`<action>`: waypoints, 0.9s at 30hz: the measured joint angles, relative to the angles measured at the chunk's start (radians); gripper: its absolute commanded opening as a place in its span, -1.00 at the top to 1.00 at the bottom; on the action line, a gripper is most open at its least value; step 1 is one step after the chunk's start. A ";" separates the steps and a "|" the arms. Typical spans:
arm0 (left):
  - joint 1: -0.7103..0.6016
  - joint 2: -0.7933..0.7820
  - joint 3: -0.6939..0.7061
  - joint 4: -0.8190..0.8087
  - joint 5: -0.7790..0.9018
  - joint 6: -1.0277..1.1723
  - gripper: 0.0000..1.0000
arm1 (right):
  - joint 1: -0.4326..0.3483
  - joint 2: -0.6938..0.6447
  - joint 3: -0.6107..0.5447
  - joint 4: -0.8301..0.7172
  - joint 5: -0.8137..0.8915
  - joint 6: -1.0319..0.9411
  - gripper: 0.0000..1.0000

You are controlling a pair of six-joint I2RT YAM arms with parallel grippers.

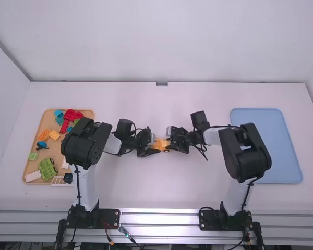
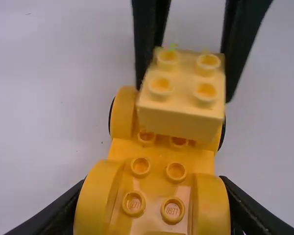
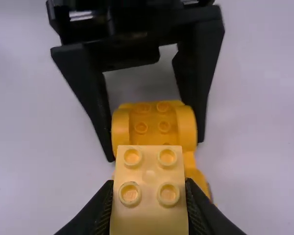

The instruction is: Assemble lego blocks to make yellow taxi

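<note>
Do the join above the middle of the white table (image 1: 146, 192). Keep the orange-yellow wheeled plastic chassis (image 2: 159, 154), probably the taxi base, braced against the push. Bring the pale yellow four-stud plastic brick (image 2: 181, 115) square over the chassis's right end, edges parallel to the curved yellow fenders (image 2: 121, 115). Can't tell if seated or just above, so check contact first. Then match to the round studs (image 2: 146, 136) and press straight down, slow, no twist. Main risk: catching a fender or cocking on one row. Let go only once flush.

Pose: left arm (image 1: 86, 143) reaching out from the near edge, bent, wrist turned right toward mid-table. Right arm (image 1: 245, 151) roughly mirrored, wrist turned left. Left gripper (image 2: 152, 193) clamped across the chassis at its left end. Right gripper (image 3: 149, 183) clamped on the sides of the brick, over the chassis's right end. Almost nose to nose, so mind the clearance when pressing and when backing off.
</note>
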 measured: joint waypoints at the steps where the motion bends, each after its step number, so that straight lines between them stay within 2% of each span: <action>1: 0.000 0.000 0.000 0.000 0.000 0.000 -0.20 | 0.000 0.003 0.000 -0.010 -0.003 0.000 1.00; 27: 0.000 0.000 0.001 -0.019 0.015 0.008 -0.11 | -0.013 0.004 0.003 -0.006 -0.002 -0.020 1.00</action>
